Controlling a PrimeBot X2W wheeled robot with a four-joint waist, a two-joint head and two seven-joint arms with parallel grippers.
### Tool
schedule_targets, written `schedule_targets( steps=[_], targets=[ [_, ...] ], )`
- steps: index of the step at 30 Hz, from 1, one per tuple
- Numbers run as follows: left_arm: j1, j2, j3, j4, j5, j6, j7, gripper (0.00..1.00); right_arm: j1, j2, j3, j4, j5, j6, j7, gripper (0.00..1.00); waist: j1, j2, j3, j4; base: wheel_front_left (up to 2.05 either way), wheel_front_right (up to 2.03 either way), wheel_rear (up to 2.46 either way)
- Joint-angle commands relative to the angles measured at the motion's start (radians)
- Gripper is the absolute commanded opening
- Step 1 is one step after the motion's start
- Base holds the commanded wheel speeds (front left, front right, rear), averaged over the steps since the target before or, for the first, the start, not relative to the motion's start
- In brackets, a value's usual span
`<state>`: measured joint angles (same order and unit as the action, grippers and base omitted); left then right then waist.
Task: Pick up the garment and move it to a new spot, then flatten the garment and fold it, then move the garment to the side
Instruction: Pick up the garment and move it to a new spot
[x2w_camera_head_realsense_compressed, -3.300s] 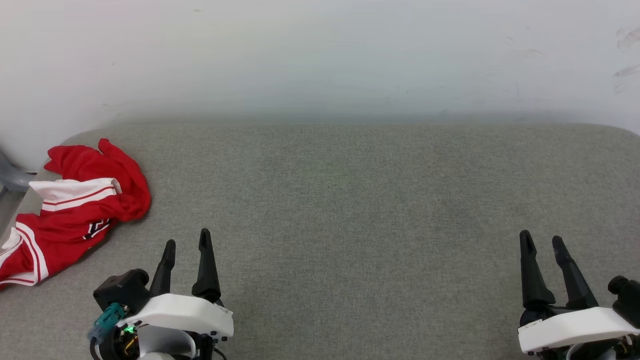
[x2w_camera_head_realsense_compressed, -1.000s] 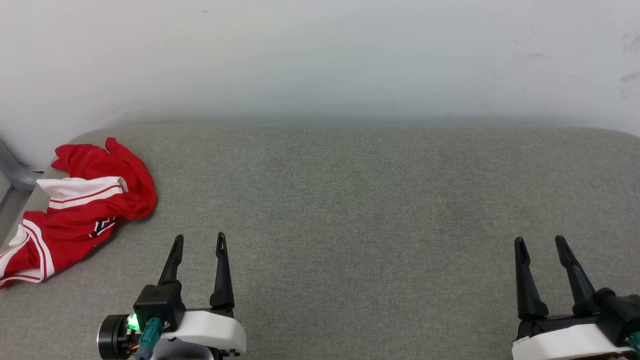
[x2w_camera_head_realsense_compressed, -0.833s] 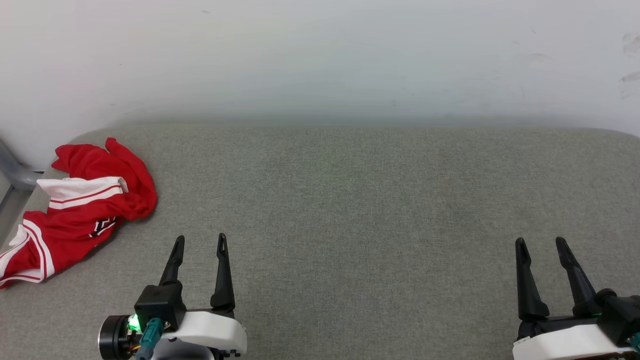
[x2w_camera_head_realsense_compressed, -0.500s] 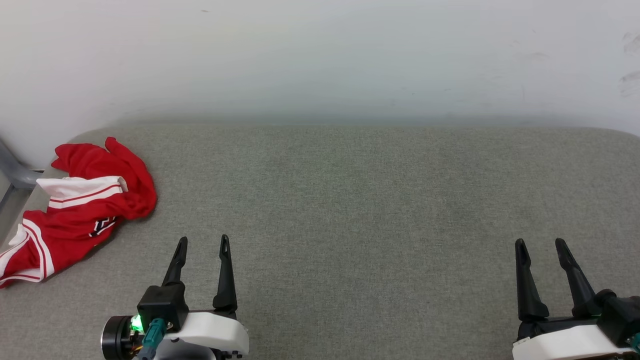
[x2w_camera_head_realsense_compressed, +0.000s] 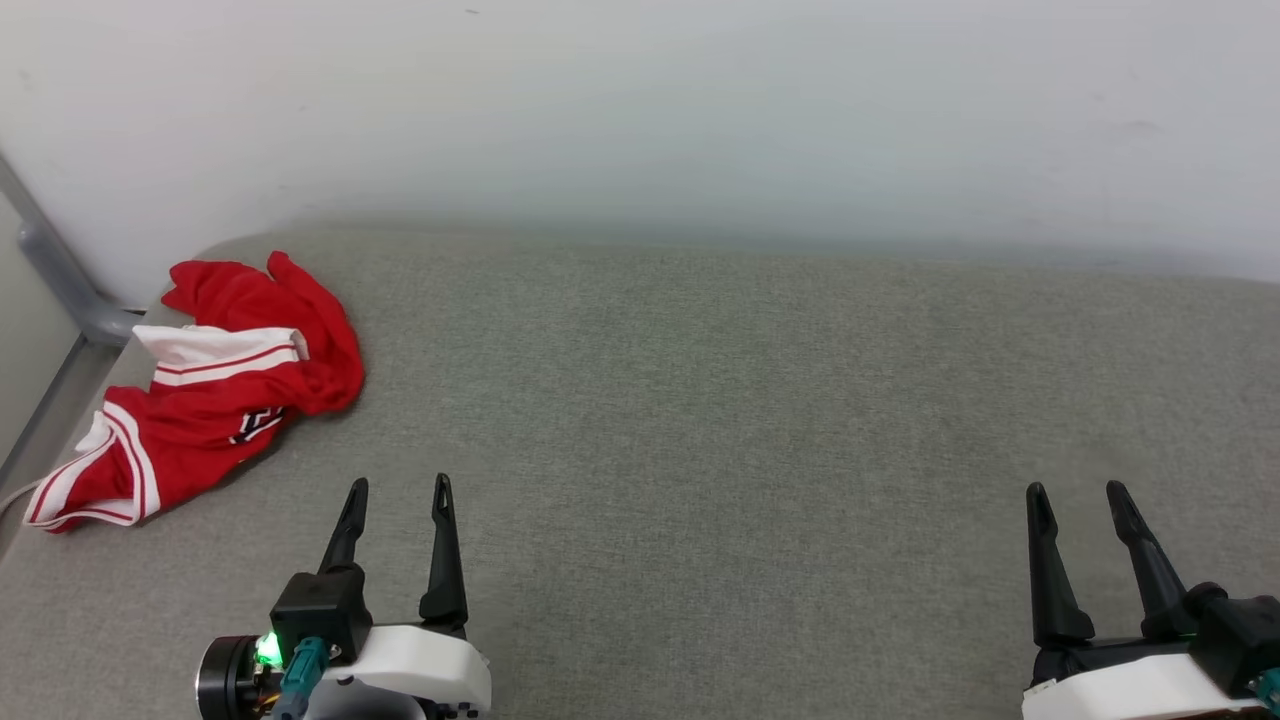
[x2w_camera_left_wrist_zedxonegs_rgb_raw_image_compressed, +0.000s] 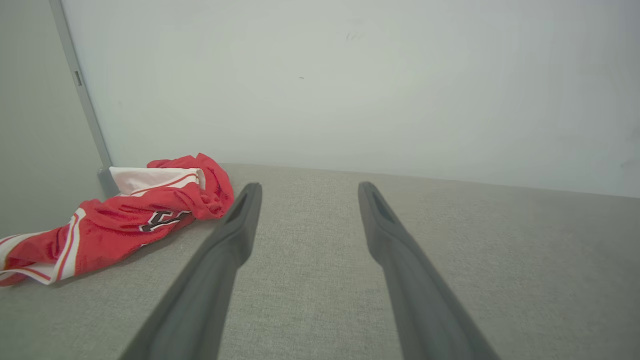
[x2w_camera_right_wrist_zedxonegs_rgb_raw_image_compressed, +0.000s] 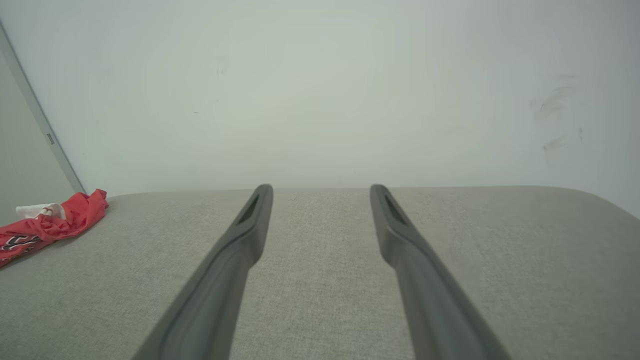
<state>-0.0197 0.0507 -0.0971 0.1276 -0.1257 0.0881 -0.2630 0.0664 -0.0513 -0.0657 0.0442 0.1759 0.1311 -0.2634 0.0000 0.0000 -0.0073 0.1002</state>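
At the far left corner of the grey fabric-covered surface, the garment lies crumpled in a loose heap. Its red cloth is bunched up, with a white sleeve and its red stripes folded across the top and a small dark graphic showing just below that sleeve. Its lower end trails toward the left edge of the surface, where white trim with red lines shows. A grey metal bar runs just beside the heap, against the pale wall that backs the surface. The left tool sits at the lower left of the head view, its two dark fingers spread apart and pointing toward the wall, with nothing between them. It is near the garment but not touching it, the cloth lying to its left and farther back. A green light glows on the housing behind its fingers. The right tool sits at the lower right, well apart from the garment, its fingers likewise spread and holding nothing. Seen from the left wrist, the heap lies just left of the left finger's tip; seen from the right wrist, it is small at the far left edge.
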Motion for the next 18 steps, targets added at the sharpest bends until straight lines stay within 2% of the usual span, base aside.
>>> schedule_targets(
  steps=[1,10,18],
  targets=[
    [-0.001,-0.001,0.004,0.002,0.006,0.001,-0.003,1.0,0.011,0.002,0.0,0.002,-0.005,-0.001,-0.002,1.0,0.0,0.0,0.0,0.024,0.0,0.0,0.0],
    [0.003,-0.001,0.023,0.005,0.007,0.005,-0.003,1.0,0.014,0.002,0.01,0.0,-0.015,-0.001,-0.002,1.0,0.0,0.0,0.004,0.107,0.0,0.0,0.0],
    [0.005,-0.001,0.039,0.007,0.009,0.006,-0.003,1.0,0.018,0.002,0.013,-0.001,-0.021,-0.001,-0.002,1.0,0.0,0.0,0.007,0.21,0.0,0.0,0.0]
  ],
)
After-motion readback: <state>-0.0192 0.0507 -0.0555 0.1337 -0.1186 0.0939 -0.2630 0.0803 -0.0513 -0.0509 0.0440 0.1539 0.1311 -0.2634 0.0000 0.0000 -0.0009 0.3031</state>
